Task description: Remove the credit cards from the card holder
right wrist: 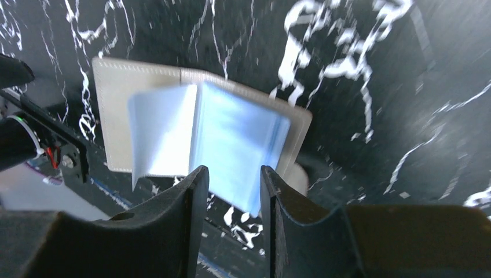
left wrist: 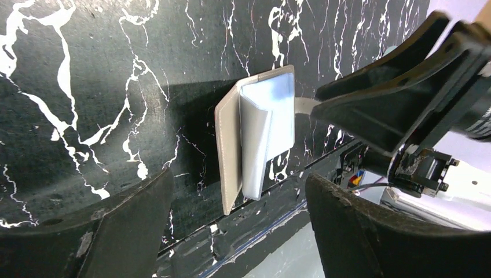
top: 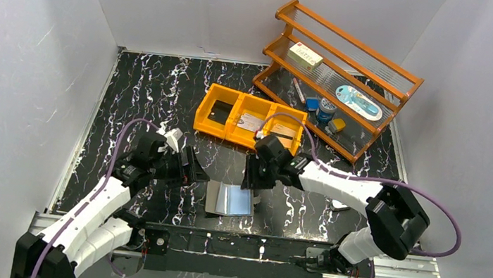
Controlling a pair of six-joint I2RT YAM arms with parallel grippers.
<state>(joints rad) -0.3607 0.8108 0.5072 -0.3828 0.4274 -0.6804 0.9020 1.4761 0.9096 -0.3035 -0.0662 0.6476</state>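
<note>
While the card holder (top: 229,199) lies spread open near the front edge of the table (top: 157,92), the right gripper (top: 251,182) hangs over its right leaf, jaws narrowly parted with nothing visibly between them. The left gripper (top: 198,172), spread wide and empty, sits just beside the left leaf. Credit cards (top: 251,122) already lie in the orange bin (top: 210,133) behind (whether any remain in the slots cannot be told). The job looks nearly done; next, the right fingers must find a card edge while the left pins the cover.

Card holder (top: 229,199) open; credit cards (top: 251,122) in bin (top: 204,112)
</note>
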